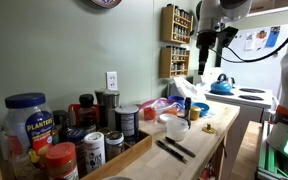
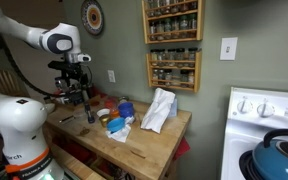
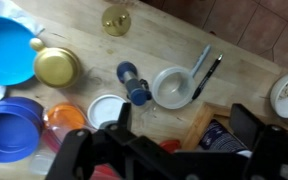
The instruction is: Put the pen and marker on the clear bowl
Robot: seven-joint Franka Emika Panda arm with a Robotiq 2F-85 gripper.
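Note:
In the wrist view the clear bowl (image 3: 171, 87) sits empty on the wooden table. A light-barrelled pen (image 3: 200, 64) and a black marker (image 3: 210, 76) lie side by side on the wood, against the bowl's right rim. My gripper (image 3: 184, 130) hovers above the table near the bowl, with its fingers wide apart and nothing between them. In an exterior view the gripper (image 1: 204, 58) hangs high above the bowl (image 1: 176, 127), and the two dark pens (image 1: 173, 149) lie in front of the bowl. The gripper (image 2: 72, 88) also shows above the table end.
A small blue-capped bottle (image 3: 133, 84) lies left of the bowl, near a gold lid (image 3: 56, 67), a blue dish (image 3: 8, 50) and a white lid (image 3: 106, 108). A wooden tray edge (image 3: 197, 122) holds jars. A white bag (image 2: 159, 110) and a stove with a kettle (image 2: 281, 155) stand beyond.

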